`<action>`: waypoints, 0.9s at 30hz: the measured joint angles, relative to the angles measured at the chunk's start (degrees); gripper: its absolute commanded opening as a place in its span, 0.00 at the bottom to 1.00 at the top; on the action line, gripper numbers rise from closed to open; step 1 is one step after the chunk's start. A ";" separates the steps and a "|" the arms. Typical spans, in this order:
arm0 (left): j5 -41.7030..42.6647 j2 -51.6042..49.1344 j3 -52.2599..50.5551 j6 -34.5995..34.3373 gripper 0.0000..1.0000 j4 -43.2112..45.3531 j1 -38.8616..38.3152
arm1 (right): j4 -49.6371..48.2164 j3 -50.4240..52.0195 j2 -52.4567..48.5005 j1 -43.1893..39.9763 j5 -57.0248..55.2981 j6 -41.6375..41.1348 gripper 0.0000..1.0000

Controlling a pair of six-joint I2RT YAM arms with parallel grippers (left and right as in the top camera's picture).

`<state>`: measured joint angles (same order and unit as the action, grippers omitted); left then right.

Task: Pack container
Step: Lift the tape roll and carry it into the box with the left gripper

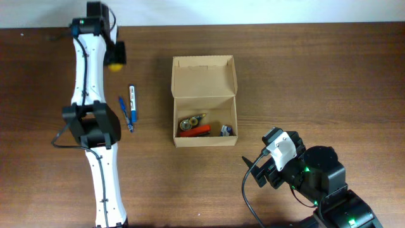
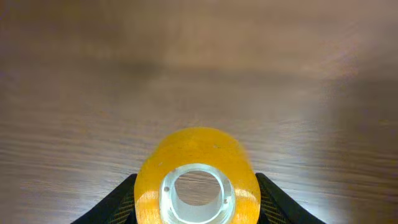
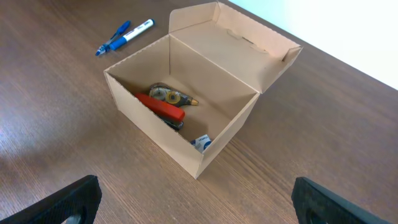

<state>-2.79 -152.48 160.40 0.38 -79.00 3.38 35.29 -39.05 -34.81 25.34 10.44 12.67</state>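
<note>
The brown cardboard container [image 1: 204,101] stands open mid-table with its flap lid back. Inside lie a red item [image 1: 200,130], a tape dispenser [image 1: 188,123] and a small blue-white item [image 1: 227,130]; the right wrist view shows the container [image 3: 186,93] too. My left gripper [image 1: 115,57] is at the far left back, shut on a yellow tape roll [image 2: 196,183] just above the table. My right gripper [image 3: 196,202] is open and empty, near the front right of the container.
A white-and-blue marker [image 1: 133,101] and a blue pen [image 1: 125,114] lie side by side on the table left of the container; both also show in the right wrist view [image 3: 124,36]. The table's back edge meets a white wall [image 1: 253,11].
</note>
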 measured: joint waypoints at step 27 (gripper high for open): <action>0.02 17.55 9.64 3.50 0.30 -10.97 -20.63 | 0.02 0.00 0.00 0.00 -0.02 -0.02 0.99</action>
<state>-2.76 -134.93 170.04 3.88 -89.97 -17.26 35.31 -39.05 -34.81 25.34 10.41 12.64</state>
